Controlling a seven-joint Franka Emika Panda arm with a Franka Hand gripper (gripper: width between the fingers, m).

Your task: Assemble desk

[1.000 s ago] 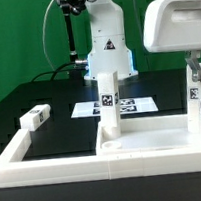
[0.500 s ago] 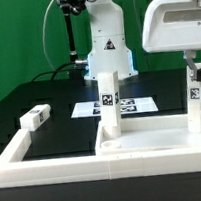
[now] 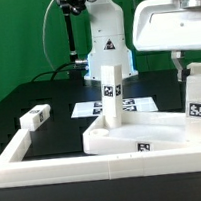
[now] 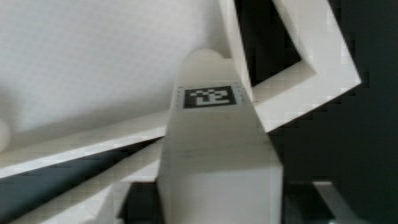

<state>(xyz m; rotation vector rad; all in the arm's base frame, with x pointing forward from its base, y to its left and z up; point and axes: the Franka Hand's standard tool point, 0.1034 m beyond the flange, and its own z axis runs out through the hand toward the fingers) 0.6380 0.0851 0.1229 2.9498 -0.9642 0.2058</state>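
The tabletop (image 3: 142,134) is seen lying flat inside the white rim (image 3: 45,163), toward the exterior view's right. A first leg (image 3: 112,92) is stood upright at its far corner. A second leg (image 3: 198,106) is held upright at its right edge, with the gripper (image 3: 189,71) clamped narrow on the upper part. A third leg (image 3: 34,117) is left loose on the black surface. The parts are judged light, rigid and smooth, so liable to slip; a leg is best taken high, across its flat sides

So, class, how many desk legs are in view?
4 legs: loose leg at the exterior view's left; upright leg on the tabletop; two right legs by the gripper. Others may be hidden.
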